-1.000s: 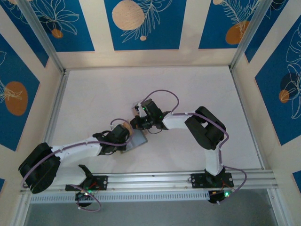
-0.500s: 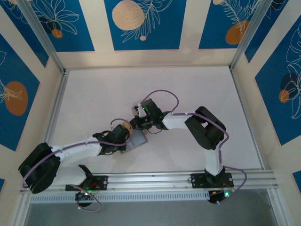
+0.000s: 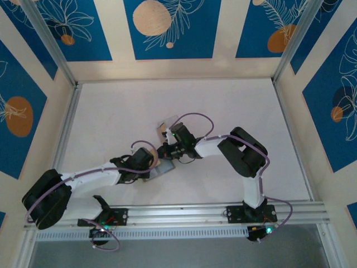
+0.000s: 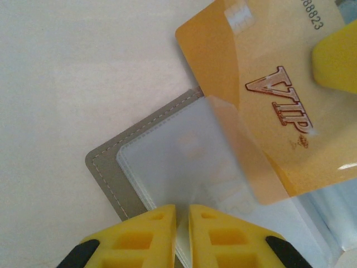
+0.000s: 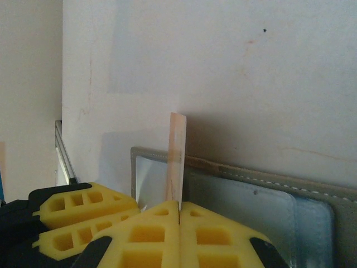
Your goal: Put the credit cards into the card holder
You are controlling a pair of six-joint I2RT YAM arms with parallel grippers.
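- Left wrist view: the left gripper [image 4: 182,212] had its fingers nearly together, at the clear sleeve of the grey holder [image 4: 106,167].
- A gold card [image 4: 262,95] lay tilted, one long edge tucked under that sleeve.
- Right wrist view: the right gripper [image 5: 179,206] was clamped tight on the card [image 5: 177,151], which was seen edge-on above the open holder [image 5: 312,192].
- Top view: the holder [image 3: 162,169] lay on the table [image 3: 111,111], nearer its near edge and left of centre, between both grippers.

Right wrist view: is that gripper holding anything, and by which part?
The right gripper is shut on a gold credit card, pinching its near edge; the card stands edge-on over the open card holder.
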